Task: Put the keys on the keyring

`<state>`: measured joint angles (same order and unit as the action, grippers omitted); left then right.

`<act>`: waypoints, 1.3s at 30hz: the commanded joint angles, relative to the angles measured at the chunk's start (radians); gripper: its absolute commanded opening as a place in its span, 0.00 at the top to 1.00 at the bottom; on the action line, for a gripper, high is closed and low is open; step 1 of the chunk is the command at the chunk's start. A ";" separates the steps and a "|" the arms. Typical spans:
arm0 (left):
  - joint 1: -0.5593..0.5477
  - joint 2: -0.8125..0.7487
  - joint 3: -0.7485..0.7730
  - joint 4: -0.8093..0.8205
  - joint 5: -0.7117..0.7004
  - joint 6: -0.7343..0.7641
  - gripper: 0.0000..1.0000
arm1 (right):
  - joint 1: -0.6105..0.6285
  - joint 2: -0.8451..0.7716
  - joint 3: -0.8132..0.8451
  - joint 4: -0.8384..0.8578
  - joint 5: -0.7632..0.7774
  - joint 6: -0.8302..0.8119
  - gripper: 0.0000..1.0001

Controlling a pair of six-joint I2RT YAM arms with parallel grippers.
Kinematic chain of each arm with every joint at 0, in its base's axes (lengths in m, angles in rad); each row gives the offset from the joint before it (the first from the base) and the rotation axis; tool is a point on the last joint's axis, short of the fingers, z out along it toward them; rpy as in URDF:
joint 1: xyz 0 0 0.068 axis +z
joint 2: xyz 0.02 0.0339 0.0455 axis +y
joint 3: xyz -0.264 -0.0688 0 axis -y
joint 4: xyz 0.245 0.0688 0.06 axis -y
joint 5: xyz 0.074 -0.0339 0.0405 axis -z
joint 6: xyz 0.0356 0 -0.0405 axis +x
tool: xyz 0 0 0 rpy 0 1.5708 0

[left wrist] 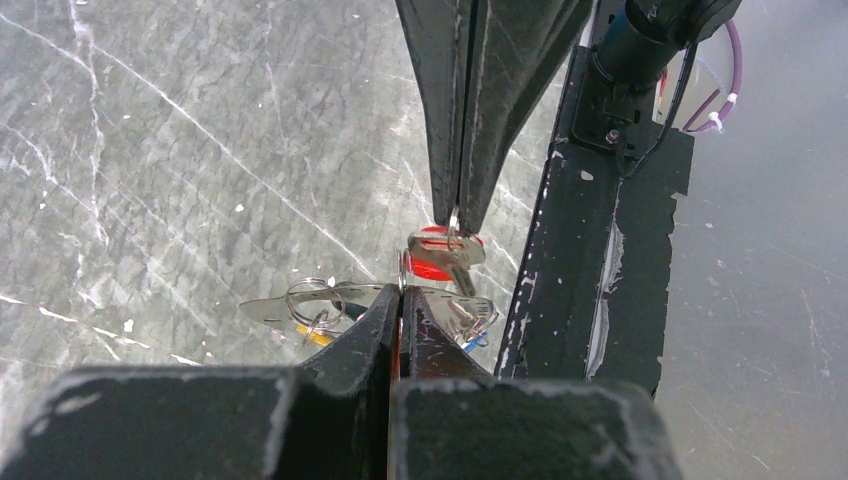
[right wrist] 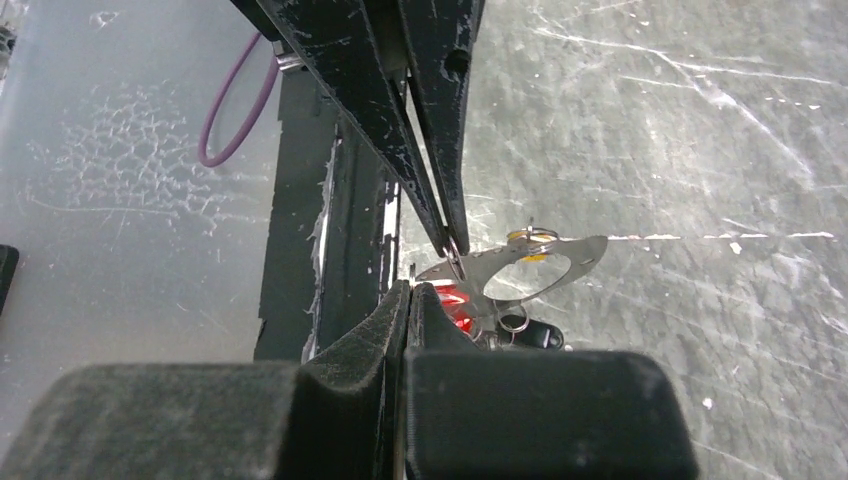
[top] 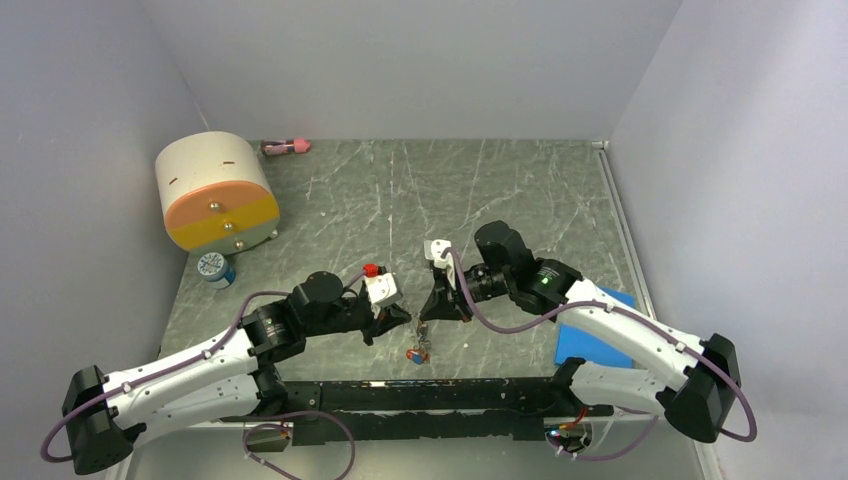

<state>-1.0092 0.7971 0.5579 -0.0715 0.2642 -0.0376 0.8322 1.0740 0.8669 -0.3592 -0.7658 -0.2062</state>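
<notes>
Left gripper (left wrist: pixel 400 292) clamped on thin ring attached to keyring (right wrist: pixel 585 248) plate, frame centre. Right gripper (left wrist: pixel 457 215) pinches red-headed key (left wrist: pixel 437 262), seemingly by small loop (left wrist: pixel 455 222); view poor there. Advice: hold plate steady, feed slowly, avoid twisting.

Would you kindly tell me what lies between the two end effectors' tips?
A red-headed key overlapped by a silver key, seen in the left wrist view.
</notes>
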 commanded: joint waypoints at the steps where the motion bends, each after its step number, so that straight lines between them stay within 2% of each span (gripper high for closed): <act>1: -0.003 0.004 0.040 0.024 0.002 0.007 0.97 | 0.031 0.025 0.061 -0.017 -0.003 -0.035 1.00; 10: -0.003 0.004 0.043 0.021 0.007 0.006 0.97 | 0.063 0.055 0.100 -0.028 0.162 0.006 1.00; 25: -0.003 0.010 0.043 0.024 0.014 0.000 0.98 | 0.101 0.061 0.114 -0.027 0.151 -0.013 1.00; 39: -0.004 0.000 0.041 0.018 0.016 -0.002 0.97 | 0.108 0.047 0.095 -0.020 0.329 0.042 1.00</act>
<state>-1.0080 0.8028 0.5613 -0.0711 0.2531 -0.0380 0.9398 1.1389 0.9382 -0.4137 -0.5186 -0.1768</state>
